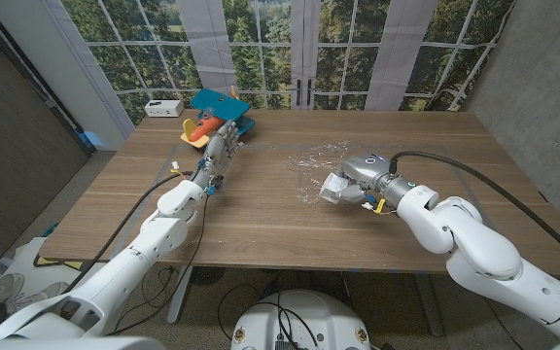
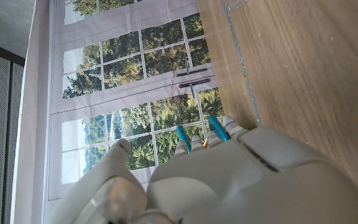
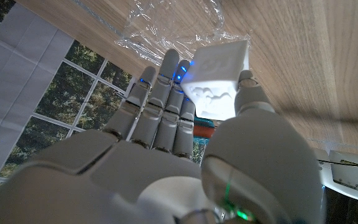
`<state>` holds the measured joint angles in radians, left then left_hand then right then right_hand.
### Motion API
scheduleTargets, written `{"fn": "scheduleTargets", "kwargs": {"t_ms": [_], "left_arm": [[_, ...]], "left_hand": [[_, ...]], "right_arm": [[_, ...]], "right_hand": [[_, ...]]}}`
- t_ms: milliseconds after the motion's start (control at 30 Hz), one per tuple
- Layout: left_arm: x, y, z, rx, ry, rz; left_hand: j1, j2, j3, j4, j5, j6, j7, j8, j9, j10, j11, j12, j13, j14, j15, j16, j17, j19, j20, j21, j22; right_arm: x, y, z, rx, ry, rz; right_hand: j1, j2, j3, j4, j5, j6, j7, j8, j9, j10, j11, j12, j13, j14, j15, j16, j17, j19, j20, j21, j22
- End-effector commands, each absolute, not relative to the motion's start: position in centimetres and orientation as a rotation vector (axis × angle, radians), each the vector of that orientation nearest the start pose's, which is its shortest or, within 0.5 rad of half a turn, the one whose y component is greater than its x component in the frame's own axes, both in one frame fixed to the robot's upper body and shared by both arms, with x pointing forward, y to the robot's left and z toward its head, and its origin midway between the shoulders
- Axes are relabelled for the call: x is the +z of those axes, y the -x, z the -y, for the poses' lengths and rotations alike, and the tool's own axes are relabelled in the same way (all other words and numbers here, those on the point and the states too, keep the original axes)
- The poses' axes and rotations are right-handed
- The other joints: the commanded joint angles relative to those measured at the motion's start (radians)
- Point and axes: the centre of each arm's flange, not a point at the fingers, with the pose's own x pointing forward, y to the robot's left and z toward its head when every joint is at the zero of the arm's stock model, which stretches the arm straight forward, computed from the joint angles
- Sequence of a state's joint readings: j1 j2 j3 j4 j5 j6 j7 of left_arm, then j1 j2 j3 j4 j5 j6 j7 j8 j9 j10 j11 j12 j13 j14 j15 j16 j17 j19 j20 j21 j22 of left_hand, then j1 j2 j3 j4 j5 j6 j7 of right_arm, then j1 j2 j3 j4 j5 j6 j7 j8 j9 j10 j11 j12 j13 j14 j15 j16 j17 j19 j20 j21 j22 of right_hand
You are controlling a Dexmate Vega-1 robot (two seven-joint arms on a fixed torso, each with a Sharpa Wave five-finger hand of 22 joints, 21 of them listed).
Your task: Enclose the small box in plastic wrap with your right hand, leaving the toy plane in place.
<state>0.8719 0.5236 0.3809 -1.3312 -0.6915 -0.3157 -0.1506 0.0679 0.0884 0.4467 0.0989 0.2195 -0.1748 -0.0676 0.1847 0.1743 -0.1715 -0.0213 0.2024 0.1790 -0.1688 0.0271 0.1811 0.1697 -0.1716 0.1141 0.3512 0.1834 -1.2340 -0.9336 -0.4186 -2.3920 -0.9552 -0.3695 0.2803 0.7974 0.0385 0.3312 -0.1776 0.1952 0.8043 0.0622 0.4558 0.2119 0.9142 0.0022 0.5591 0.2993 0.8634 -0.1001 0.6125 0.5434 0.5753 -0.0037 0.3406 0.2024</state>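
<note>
The right hand (image 3: 185, 155) pinched the small box (image 3: 219, 78), a pale, hard-edged block, between thumb and fingers, just short of the crinkled clear plastic wrap (image 1: 319, 160), which lay on the table (image 1: 261, 214) straight beyond the fingertips. The left hand (image 1: 224, 144), fingers together, touched the blue toy plane (image 1: 217, 107), well apart from the wrap.

A wooden table (image 1: 261, 209) carries a crinkled sheet of plastic wrap (image 1: 311, 161) near its middle, a toy plane (image 1: 218, 115) at the far left edge, and a white device (image 1: 164, 107) beside it.
</note>
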Motion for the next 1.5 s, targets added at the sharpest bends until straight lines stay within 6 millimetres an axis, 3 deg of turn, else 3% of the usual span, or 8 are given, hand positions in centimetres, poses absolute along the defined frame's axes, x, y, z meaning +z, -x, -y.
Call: {"fn": "scheduleTargets", "kwargs": {"t_ms": [33,1100,1500], "left_arm": [[-3.8,-63.7,-27.6,-0.335,0.044,0.614],[-4.3,-63.3,-27.6,-0.327,0.049,0.607],[-4.5,-63.1,-27.3,-0.328,0.053,0.605]], "left_hand": [[0.003,0.006,-0.004,0.001,0.002,-0.119,-0.006,0.002,0.002,-0.129,0.007,-0.002,0.004,-0.154,0.005,-0.001,0.002,-0.065,0.007,-0.002,0.005],[0.004,0.006,-0.005,0.0,0.002,-0.117,-0.006,0.0,0.002,-0.128,0.008,-0.002,0.004,-0.153,0.004,-0.001,0.002,-0.061,0.006,-0.01,0.005],[0.004,0.006,-0.006,0.0,0.002,-0.117,-0.006,0.0,0.002,-0.129,0.006,-0.003,0.004,-0.154,0.006,-0.001,0.002,-0.061,0.005,-0.013,0.005]], "right_arm": [[-0.2,-45.8,16.8,0.003,1.733,0.709],[4.9,-49.0,15.8,-0.102,1.735,0.829],[7.1,-50.4,15.2,-0.052,1.737,0.771]], "right_hand": [[0.15,0.141,0.049,0.049,-0.007,0.123,-0.115,0.005,0.002,0.005,0.004,0.01,0.053,0.015,-0.097,-0.003,0.004,0.004,-0.007,0.007,0.002],[0.155,0.136,0.056,0.056,-0.013,0.127,-0.119,0.01,0.004,0.012,-0.001,0.015,0.053,0.029,-0.103,-0.015,0.016,0.006,-0.01,0.017,0.002],[0.156,0.136,0.057,0.058,-0.013,0.127,-0.12,0.011,0.004,0.013,-0.002,0.017,0.055,0.034,-0.104,-0.018,0.022,0.005,-0.009,0.02,0.002]]}}
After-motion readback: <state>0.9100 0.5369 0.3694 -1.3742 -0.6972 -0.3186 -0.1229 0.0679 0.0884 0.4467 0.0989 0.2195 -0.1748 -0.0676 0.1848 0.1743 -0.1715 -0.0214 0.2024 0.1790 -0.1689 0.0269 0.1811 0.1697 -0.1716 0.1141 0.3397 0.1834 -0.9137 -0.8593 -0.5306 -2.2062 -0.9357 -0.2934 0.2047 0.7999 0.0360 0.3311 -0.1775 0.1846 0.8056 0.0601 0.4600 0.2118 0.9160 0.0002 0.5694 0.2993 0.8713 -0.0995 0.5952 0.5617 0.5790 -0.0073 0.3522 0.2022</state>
